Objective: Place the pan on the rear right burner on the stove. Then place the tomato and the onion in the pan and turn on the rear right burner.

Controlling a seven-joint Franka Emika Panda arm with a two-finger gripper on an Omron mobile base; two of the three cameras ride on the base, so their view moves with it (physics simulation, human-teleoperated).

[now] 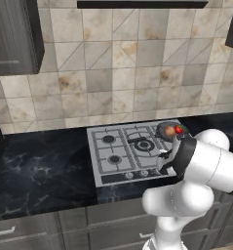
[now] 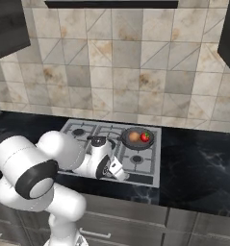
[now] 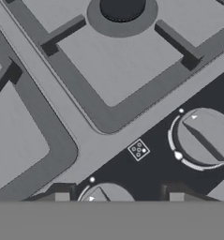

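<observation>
The dark pan (image 1: pixel 161 128) (image 2: pixel 138 145) rests at the rear right of the stove (image 1: pixel 101 146) (image 2: pixel 150 163), covering the rear right burner. Inside it the brownish onion (image 1: pixel 169 131) (image 2: pixel 134 137) and the red tomato (image 1: pixel 178 129) (image 2: pixel 145 137) lie side by side. My gripper (image 1: pixel 163 164) (image 2: pixel 120 173) (image 3: pixel 119 197) hangs low over the knob row at the stove's front right. In the hand view its fingertips (image 3: pixel 62 197) stand apart on either side of a round knob (image 3: pixel 106 193), with a gap showing on the knob's right side.
A second knob (image 3: pixel 202 138) sits to the right of the straddled one on the dark control strip. A burner cap (image 3: pixel 122 8) and black grate bars (image 3: pixel 62 117) lie just beyond. Black marble counter (image 1: pixel 35 166) (image 2: pixel 198 168) flanks the stove, with a tiled wall behind.
</observation>
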